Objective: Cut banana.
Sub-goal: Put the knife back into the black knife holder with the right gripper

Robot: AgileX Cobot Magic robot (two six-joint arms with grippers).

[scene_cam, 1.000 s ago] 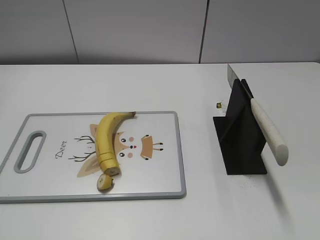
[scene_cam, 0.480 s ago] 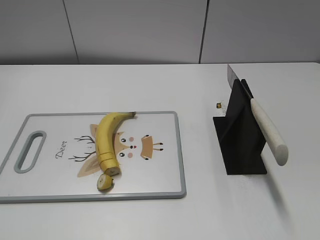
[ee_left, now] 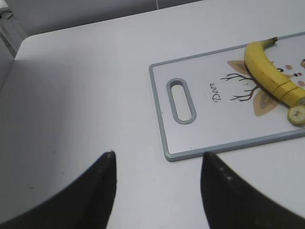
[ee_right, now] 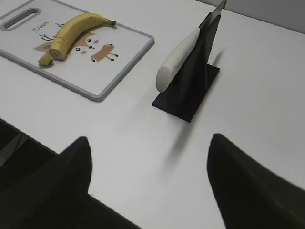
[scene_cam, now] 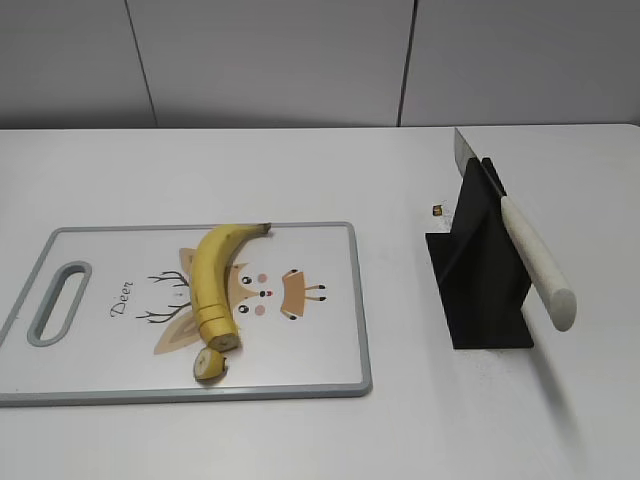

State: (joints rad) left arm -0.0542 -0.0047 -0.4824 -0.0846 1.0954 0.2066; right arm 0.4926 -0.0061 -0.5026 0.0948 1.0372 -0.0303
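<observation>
A curved yellow banana (scene_cam: 212, 275) lies on a white cutting board (scene_cam: 320, 340) with a deer drawing; its near end is cut flat, and a cut-off slice (scene_cam: 209, 365) lies just in front of it. Banana (ee_left: 269, 74) and slice (ee_left: 297, 114) also show in the left wrist view, and the banana (ee_right: 76, 29) in the right wrist view. A knife with a white handle (scene_cam: 535, 265) rests in a black stand (scene_cam: 480, 275). My left gripper (ee_left: 157, 155) is open and empty, left of the board. My right gripper (ee_right: 150, 143) is open and empty, in front of the knife stand (ee_right: 190, 81). Neither gripper shows in the exterior view.
The board has a grey rim and a handle slot (scene_cam: 58, 303) at its left end. A small dark object (scene_cam: 437, 210) lies on the table behind the stand. A grey wall stands behind the white table.
</observation>
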